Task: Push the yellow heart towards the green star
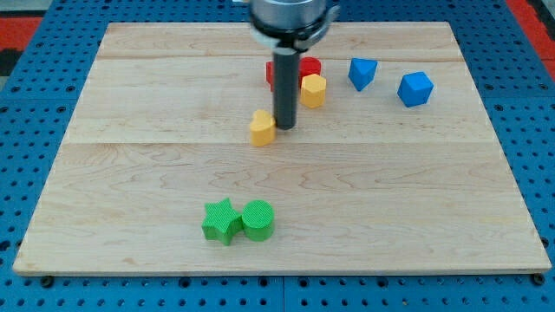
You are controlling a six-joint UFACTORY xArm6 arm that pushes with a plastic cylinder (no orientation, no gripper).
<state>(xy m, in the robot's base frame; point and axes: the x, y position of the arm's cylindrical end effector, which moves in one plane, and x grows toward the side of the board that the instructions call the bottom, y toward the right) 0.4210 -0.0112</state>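
Observation:
The yellow heart (263,127) lies just above the middle of the wooden board (130,182). My tip (284,128) stands right beside its right edge, touching it or nearly so. The green star (222,221) lies near the view's bottom, below and a little left of the heart, with a wide stretch of board between them. A green round block (258,219) sits against the star's right side.
A second yellow block (313,89) sits up and right of my tip. Red blocks (307,68) lie behind the rod, partly hidden by it. Two blue blocks (362,73) (415,88) lie at the upper right.

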